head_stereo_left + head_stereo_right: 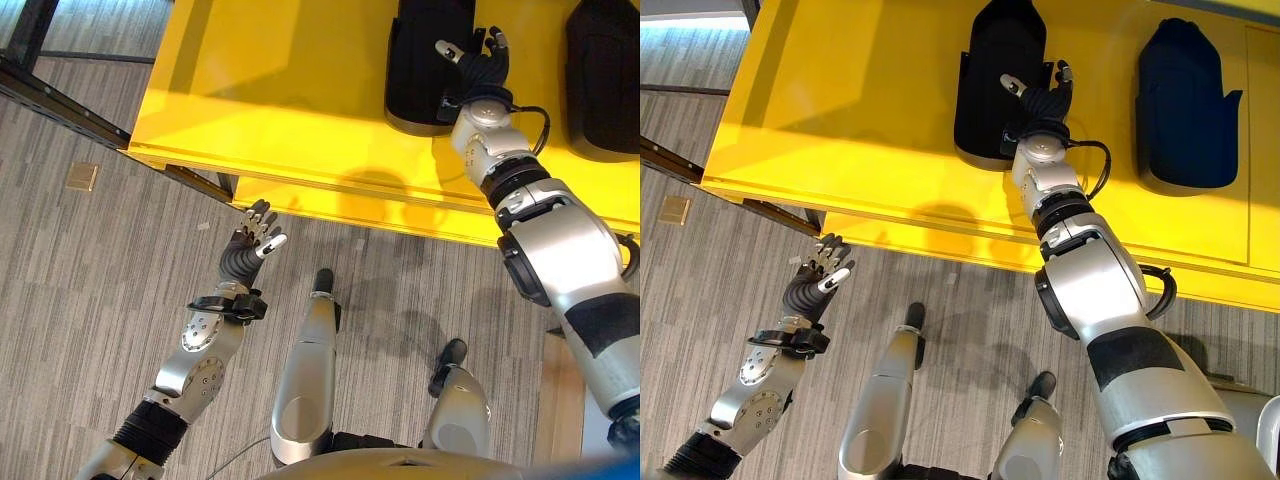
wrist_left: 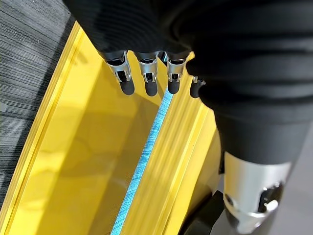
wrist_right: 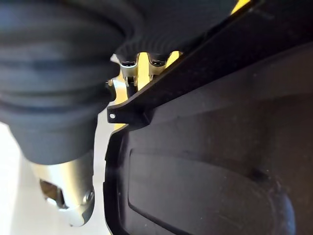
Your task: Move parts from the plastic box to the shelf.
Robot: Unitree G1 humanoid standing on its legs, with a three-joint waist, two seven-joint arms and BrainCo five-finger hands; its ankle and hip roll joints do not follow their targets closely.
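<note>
black part [image 1: 995, 85] flat on the yellow shelf [image 1: 860, 120], right hand [image 1: 1040, 100] resting against its right edge with fingers spread, thumb apart, clamping nothing; probably just set down so it lies square. second part [image 1: 1185, 105] well off to that hand's right. left hand [image 1: 250, 245] open, idle over floor [image 1: 90, 300].

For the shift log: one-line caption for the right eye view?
Right hand rests against a black moulded part on the yellow shelf; left hand hovers open.
</note>
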